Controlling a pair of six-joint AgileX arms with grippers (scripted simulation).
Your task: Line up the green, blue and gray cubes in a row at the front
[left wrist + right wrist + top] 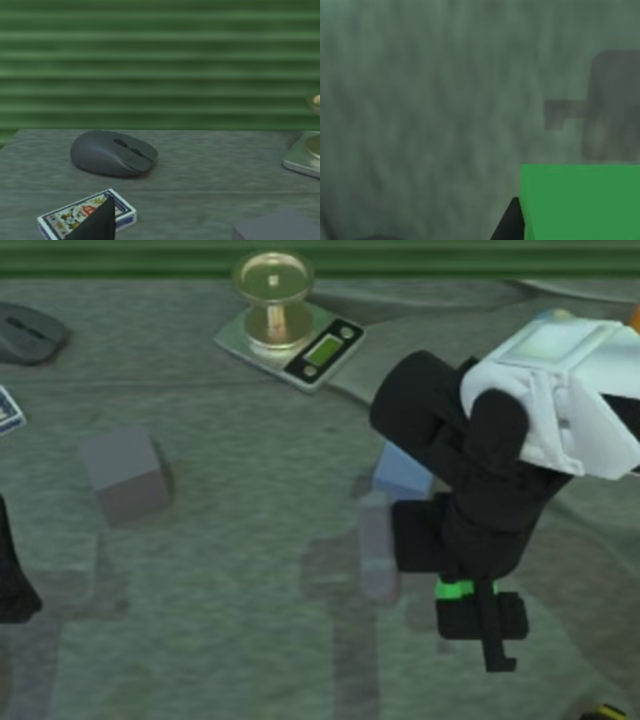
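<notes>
My right gripper (468,602) is over the front right of the table, shut on the small green cube (455,588), of which only a strip shows between black gripper parts. In the right wrist view the green cube (580,202) fills the lower corner, with one black finger (509,222) against its side and a shadow on the table behind. The light blue cube (400,475) sits just behind that arm, partly hidden by it. The gray cube (125,472) stands on the left half, and its corner (280,227) shows in the left wrist view. My left gripper (12,585) is parked at the left edge, open.
A kitchen scale (325,350) carrying a gold object (272,295) stands at the back centre. A dark computer mouse (30,332) (112,152) and a pack of playing cards (8,408) (75,217) lie at the back left. A green slatted wall (160,65) runs along the back.
</notes>
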